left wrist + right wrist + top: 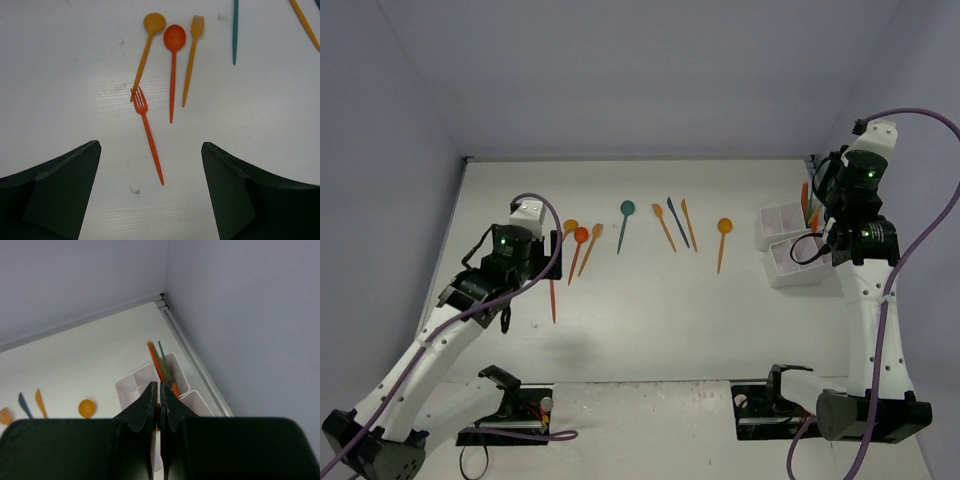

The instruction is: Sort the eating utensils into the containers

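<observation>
My left gripper (pixel 551 262) is open and hovers over the left utensils. In the left wrist view a red-orange fork (pixel 149 136) lies ahead between its open fingers (pixel 150 146). Beyond it lie an orange spoon (pixel 147 44), a red spoon (pixel 173 60) and an orange fork (pixel 191 55). My right gripper (pixel 817 230) is above the white containers (pixel 772 232). Its jaws (pixel 159 390) are closed to a thin gap with an orange sliver of utensil in it. Several orange and teal utensils (pixel 161 362) stand in a far compartment of the containers (pixel 131 386).
Mid-table lie a teal spoon (pixel 624 222), an orange fork (pixel 664 227), a dark blue knife (pixel 678 222), an orange knife (pixel 689 224) and an orange spoon (pixel 722 238). Walls enclose the table on three sides, and the containers sit by the right wall.
</observation>
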You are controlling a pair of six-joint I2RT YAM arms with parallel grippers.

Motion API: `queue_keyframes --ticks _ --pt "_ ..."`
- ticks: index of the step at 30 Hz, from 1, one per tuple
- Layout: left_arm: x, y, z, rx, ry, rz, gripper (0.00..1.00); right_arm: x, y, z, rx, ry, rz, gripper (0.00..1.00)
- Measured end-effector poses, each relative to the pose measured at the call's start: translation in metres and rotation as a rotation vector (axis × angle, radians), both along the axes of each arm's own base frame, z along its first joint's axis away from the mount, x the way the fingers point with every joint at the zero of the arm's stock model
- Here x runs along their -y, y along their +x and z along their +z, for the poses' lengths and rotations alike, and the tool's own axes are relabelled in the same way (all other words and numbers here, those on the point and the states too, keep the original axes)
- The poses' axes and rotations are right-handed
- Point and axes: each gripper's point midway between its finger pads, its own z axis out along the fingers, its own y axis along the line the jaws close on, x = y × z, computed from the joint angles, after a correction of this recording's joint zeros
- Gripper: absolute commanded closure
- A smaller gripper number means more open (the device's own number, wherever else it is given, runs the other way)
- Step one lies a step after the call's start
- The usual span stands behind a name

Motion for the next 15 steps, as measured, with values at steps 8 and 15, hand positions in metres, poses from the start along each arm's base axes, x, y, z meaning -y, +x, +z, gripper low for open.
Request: queue_keyframes --ticks 8,15 --pt "-0.023 -0.015 -0.024 0.006 0.078 0.035 0.20 0.039 0.008 -0.029 -0.124 -0.076 -0.103 1.00" --pt "-0.027 -0.012 -0.019 0.033 0.090 0.050 0.20 0.063 0.009 -0.058 -0.208 -0.093 -0.154 1.00"
